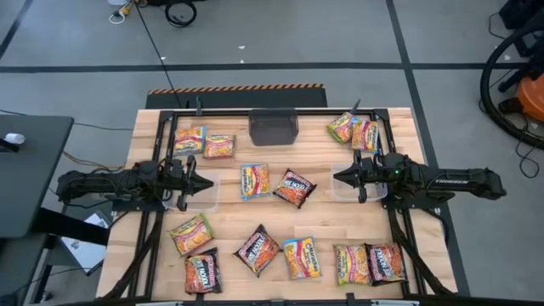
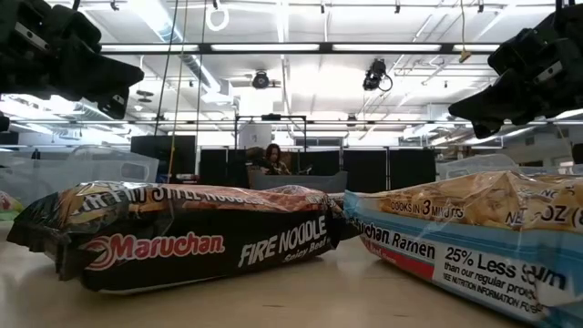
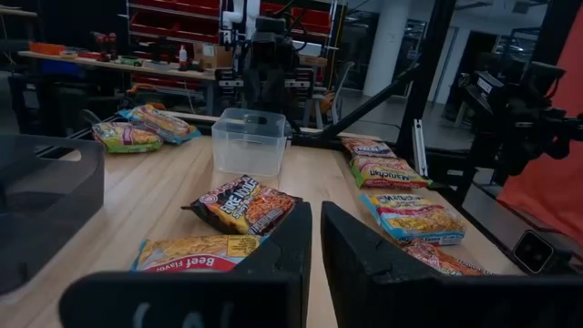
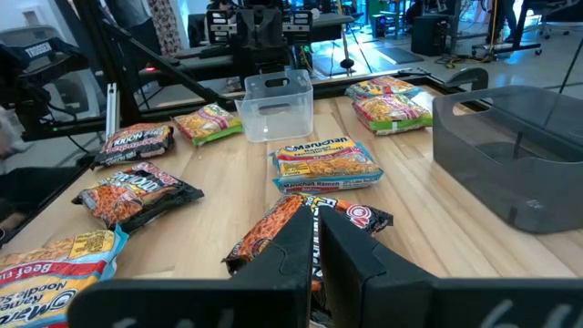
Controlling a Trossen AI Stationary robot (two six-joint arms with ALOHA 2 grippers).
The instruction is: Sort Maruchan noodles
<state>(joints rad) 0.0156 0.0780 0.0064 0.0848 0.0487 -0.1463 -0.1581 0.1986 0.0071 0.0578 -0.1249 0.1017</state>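
Apparently no sorting has begun yet: the small flat square plastic Maruchan noodle packets (image 1: 294,187) lie scattered over the pale wooden table (image 1: 229,229), some near the far edge, two in the middle, a row along the near edge. None sits inside a container. The left gripper (image 1: 204,183) hovers above the left clear plastic tub (image 1: 197,197), and the right gripper (image 1: 340,177) hovers above the right clear plastic tub (image 1: 367,189); both point toward the middle. In each wrist view the two dark fingers stand nearly together with only a narrow gap, holding nothing. The dark grey plastic bin (image 1: 273,127) stands at the far middle edge.

I judge the step is choosing a first packet. The blue-labelled packet (image 1: 255,180) and the dark-labelled one beside it are nearest. The next move calls for widening the fingers, then lowering over one packet's edge, since these flat packets are slippery.
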